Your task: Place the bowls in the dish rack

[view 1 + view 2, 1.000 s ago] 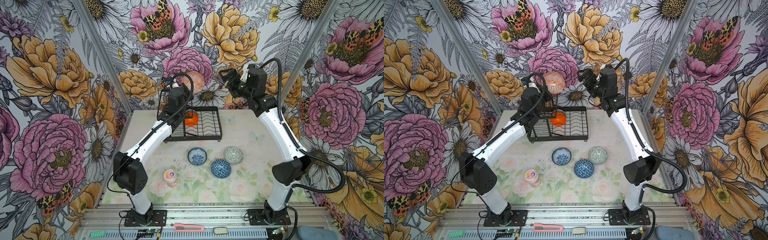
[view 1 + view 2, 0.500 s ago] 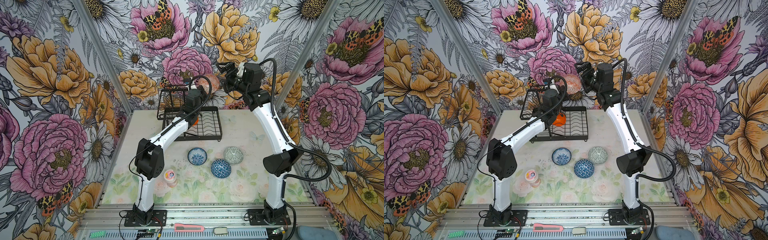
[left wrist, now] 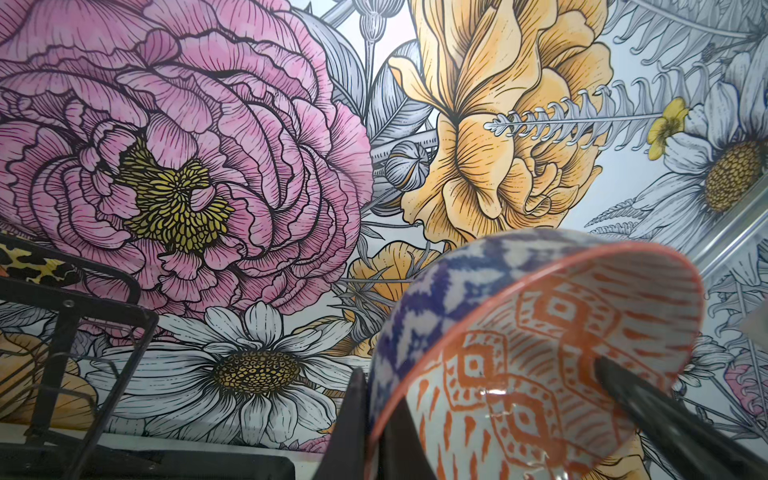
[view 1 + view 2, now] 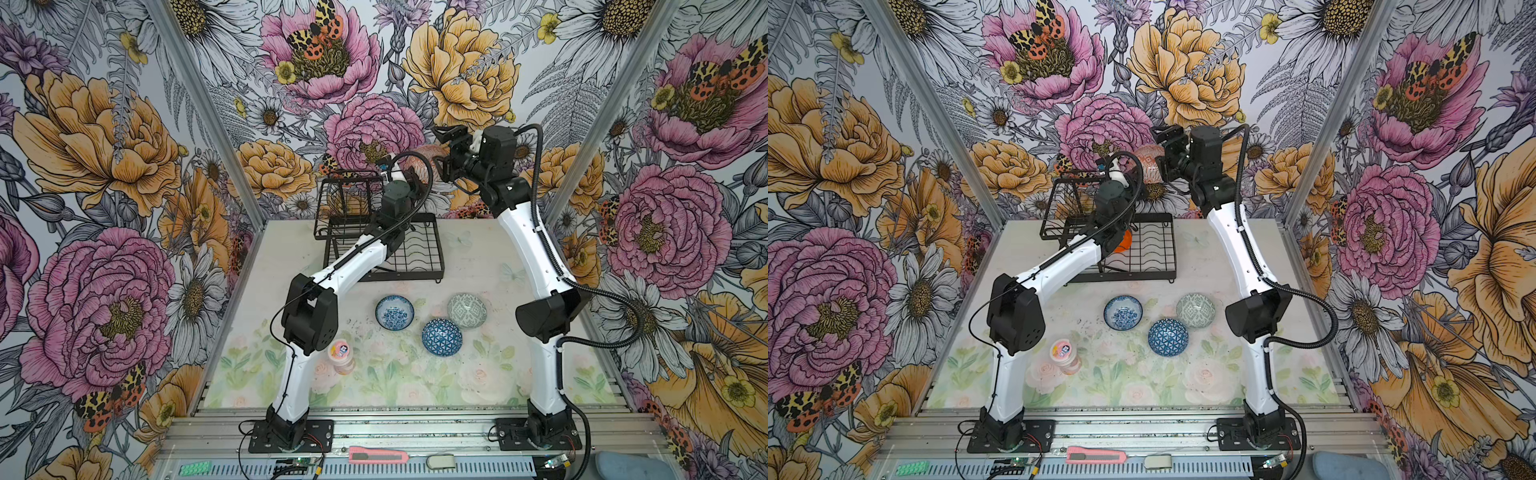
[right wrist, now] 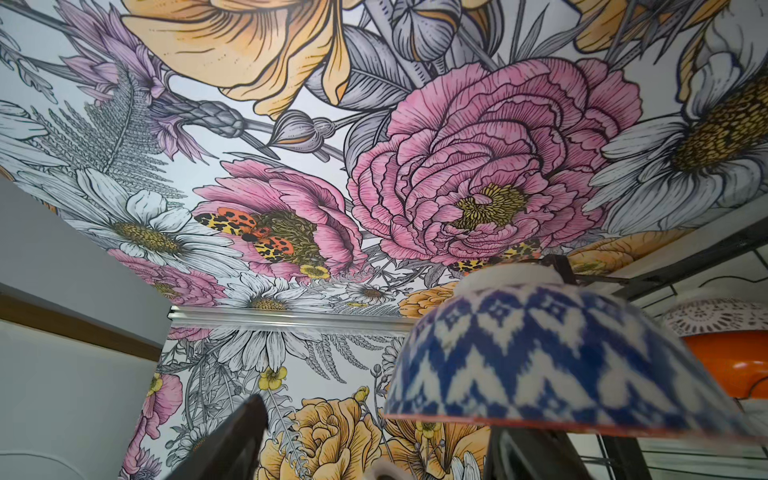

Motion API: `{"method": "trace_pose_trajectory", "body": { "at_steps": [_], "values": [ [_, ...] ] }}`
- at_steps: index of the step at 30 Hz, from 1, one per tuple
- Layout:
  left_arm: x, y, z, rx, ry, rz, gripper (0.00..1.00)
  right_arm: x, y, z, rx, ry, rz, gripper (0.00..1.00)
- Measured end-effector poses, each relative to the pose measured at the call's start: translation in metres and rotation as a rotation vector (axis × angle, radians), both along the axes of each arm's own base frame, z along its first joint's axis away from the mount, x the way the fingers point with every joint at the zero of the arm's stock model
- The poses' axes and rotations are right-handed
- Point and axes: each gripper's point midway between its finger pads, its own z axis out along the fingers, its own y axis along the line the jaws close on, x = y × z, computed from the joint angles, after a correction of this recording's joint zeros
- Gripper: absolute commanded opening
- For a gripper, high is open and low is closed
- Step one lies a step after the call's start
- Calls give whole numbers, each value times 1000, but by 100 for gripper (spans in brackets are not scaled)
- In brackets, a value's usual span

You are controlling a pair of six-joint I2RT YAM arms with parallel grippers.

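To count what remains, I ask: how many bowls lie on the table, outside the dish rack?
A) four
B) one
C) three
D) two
C: only the white-blue floral bowl, the grey-green bowl and the dark blue bowl rest on the table.

A pink-lidded jar (image 4: 343, 353) stands on the floral mat (image 4: 399, 374), a pink box cutter (image 4: 376, 456) off its front edge.
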Motion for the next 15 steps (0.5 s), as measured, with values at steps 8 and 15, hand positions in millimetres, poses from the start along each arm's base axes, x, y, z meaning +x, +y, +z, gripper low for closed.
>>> {"method": "trace_pose_trajectory", "body": {
  "at_steps": [8,15],
  "values": [
    [-1,3,3,-5,-34,23,0,16,3,-10,85,54,-8,60],
    [-1,3,-2,14,-44,33,0,21,5,-18,122,97,-17,39]
  ]
}}
